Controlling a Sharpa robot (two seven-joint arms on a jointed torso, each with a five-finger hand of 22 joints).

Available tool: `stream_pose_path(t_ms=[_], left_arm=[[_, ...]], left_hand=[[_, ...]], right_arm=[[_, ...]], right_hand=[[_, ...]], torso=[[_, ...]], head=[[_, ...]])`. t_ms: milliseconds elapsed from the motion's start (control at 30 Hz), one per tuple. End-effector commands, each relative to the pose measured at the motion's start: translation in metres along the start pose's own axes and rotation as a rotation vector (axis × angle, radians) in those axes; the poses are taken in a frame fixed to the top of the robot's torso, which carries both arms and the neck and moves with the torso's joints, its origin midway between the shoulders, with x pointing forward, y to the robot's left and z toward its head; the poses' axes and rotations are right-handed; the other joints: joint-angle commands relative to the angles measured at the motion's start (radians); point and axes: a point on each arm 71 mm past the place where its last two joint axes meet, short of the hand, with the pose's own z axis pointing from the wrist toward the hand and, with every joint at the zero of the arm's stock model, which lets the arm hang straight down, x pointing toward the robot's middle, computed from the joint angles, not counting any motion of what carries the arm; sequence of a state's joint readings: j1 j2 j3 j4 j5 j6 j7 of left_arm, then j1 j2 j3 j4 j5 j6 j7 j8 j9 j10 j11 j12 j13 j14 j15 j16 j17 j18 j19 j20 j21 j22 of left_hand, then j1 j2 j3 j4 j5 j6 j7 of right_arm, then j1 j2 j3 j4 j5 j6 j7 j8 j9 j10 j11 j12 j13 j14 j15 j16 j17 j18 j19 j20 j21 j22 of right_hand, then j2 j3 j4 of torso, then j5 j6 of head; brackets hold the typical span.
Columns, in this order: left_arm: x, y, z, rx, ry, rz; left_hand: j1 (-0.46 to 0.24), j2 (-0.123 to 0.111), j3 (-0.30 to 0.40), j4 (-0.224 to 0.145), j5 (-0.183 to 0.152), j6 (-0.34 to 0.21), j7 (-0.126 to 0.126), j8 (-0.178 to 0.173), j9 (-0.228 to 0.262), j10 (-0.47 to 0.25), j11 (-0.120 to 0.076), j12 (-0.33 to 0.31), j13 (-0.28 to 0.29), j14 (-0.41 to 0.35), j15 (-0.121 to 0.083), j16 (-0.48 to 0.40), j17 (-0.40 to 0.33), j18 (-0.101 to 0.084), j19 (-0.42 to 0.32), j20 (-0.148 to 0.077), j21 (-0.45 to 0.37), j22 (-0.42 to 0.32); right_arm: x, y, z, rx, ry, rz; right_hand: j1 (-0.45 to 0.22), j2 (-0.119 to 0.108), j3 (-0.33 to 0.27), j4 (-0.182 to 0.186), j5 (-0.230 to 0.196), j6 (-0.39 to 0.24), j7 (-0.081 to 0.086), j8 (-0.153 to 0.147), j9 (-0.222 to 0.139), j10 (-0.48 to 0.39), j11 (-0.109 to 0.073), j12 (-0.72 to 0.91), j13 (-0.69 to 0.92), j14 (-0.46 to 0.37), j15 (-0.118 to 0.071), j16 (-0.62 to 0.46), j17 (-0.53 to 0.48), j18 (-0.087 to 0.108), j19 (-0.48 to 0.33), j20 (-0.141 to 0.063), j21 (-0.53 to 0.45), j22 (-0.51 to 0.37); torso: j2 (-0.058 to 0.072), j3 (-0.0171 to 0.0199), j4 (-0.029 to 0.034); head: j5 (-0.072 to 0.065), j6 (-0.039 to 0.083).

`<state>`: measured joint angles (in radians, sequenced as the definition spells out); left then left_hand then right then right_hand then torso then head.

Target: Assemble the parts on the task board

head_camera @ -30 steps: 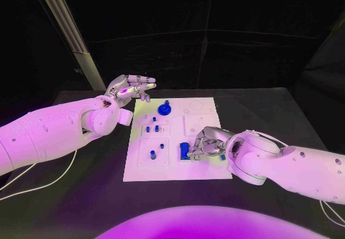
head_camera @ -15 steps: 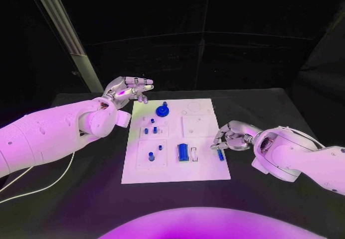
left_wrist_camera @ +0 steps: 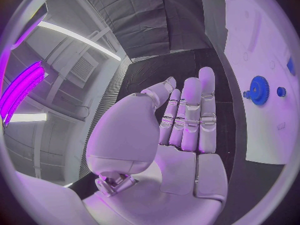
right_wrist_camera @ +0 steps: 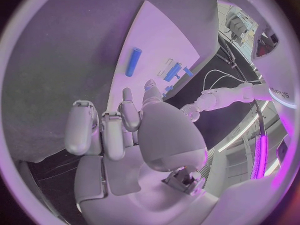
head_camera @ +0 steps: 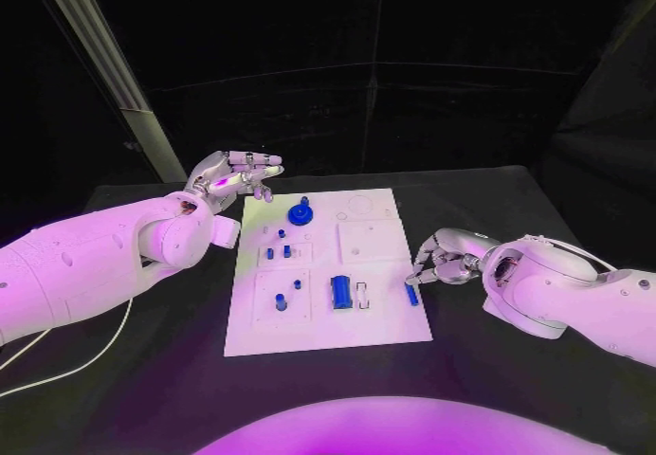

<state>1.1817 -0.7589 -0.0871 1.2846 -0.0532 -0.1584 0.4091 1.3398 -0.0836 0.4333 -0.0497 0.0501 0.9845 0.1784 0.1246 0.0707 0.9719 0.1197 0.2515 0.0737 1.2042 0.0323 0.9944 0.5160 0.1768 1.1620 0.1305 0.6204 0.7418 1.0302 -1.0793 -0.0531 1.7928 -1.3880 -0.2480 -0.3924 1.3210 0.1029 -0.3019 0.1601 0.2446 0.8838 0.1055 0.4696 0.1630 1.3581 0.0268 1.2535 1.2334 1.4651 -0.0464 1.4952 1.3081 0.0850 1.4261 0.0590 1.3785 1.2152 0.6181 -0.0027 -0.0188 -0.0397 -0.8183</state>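
Blue rod (head_camera: pixel 411 294) lies loose at the task board's (head_camera: pixel 328 332) right edge, just beside the right hand (head_camera: pixel 445 258), whose curled fingers hold nothing. Risk: a brush could roll it off. Farther back, left hand (head_camera: pixel 235 173), fingers apart, empty, hovers near the blue gear (head_camera: pixel 300 212).

Carries, as a black table (head_camera: pixel 506 199) across the frame's middle, a white task board (head_camera: pixel 383 327) at its centre and a pale cable (head_camera: pixel 55 365) lower left.
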Motion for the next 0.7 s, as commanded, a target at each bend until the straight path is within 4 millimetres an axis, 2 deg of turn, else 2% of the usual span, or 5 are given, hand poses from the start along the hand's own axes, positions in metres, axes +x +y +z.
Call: stream_pose_path(t_ms=[33,100,267,367,700], left_arm=[[0.001,-0.001,0.000,0.004,0.014,-0.007],[0.001,0.000,0.000,0.003,0.014,-0.006],[0.000,0.000,0.000,0.002,0.014,-0.006],[0.000,0.000,-0.001,0.002,0.013,-0.006],[-0.001,0.000,-0.001,0.002,0.013,-0.006]], left_hand=[[0.004,-0.001,-0.004,-0.001,0.003,-0.003,0.004,0.004,-0.001,-0.007,0.003,0.007,-0.001,-0.009,0.000,-0.004,-0.001,0.006,0.001,-0.001,-0.005,-0.001],[0.004,-0.001,-0.004,-0.001,0.003,-0.003,0.004,0.004,-0.001,-0.007,0.003,0.007,-0.001,-0.009,0.000,-0.004,-0.001,0.006,0.001,-0.001,-0.005,-0.001],[0.004,-0.001,-0.004,-0.001,0.003,-0.003,0.004,0.004,-0.001,-0.007,0.003,0.007,-0.001,-0.009,0.000,-0.004,-0.001,0.006,0.001,-0.001,-0.005,-0.001],[0.004,-0.001,-0.004,-0.001,0.003,-0.003,0.004,0.004,-0.001,-0.007,0.003,0.007,-0.001,-0.009,0.000,-0.004,-0.001,0.006,0.001,-0.001,-0.005,-0.001],[0.004,-0.001,-0.004,-0.001,0.003,-0.003,0.004,0.004,-0.001,-0.007,0.003,0.007,-0.001,-0.009,0.000,-0.004,-0.001,0.006,0.001,-0.001,-0.005,-0.001]], right_arm=[[0.004,0.000,0.002,0.034,0.043,-0.108],[0.005,0.000,0.002,0.040,0.051,-0.125],[0.008,0.000,0.004,0.055,0.067,-0.173],[0.010,0.002,0.005,0.053,0.076,-0.184],[0.021,0.011,0.007,0.033,0.111,-0.199]], right_hand=[[-0.013,-0.002,-0.010,0.002,-0.008,0.008,0.002,-0.005,-0.001,0.005,-0.001,-0.001,-0.003,0.076,0.001,-0.005,0.122,-0.013,0.000,0.002,0.002,-0.003],[-0.014,-0.003,-0.011,0.003,-0.009,0.008,0.002,-0.005,-0.001,0.005,-0.001,-0.001,-0.003,0.076,0.001,-0.005,0.122,-0.013,0.000,0.002,0.002,-0.003],[-0.019,-0.006,-0.016,0.008,-0.013,0.012,0.001,-0.005,0.001,0.005,-0.001,-0.001,-0.003,0.076,0.000,-0.005,0.122,-0.013,0.000,0.001,0.001,-0.003],[-0.019,-0.006,-0.017,0.009,-0.014,0.013,0.000,-0.005,0.001,0.006,-0.002,-0.001,-0.002,0.076,0.000,-0.005,0.121,-0.013,0.000,0.001,0.001,-0.003],[0.002,-0.003,-0.014,0.000,-0.003,0.029,-0.006,0.001,0.008,0.007,-0.007,0.001,0.000,0.076,-0.004,-0.006,0.121,-0.013,0.001,-0.002,0.001,-0.003]], torso=[[0.001,0.0011,0.0030],[0.000,0.0014,0.0022],[0.001,-0.0004,0.0016],[0.001,0.0001,0.0001],[0.001,-0.0001,0.0013]], head=[[0.000,0.000],[0.001,-0.001],[0.002,-0.002],[0.004,-0.004],[0.004,-0.008]])
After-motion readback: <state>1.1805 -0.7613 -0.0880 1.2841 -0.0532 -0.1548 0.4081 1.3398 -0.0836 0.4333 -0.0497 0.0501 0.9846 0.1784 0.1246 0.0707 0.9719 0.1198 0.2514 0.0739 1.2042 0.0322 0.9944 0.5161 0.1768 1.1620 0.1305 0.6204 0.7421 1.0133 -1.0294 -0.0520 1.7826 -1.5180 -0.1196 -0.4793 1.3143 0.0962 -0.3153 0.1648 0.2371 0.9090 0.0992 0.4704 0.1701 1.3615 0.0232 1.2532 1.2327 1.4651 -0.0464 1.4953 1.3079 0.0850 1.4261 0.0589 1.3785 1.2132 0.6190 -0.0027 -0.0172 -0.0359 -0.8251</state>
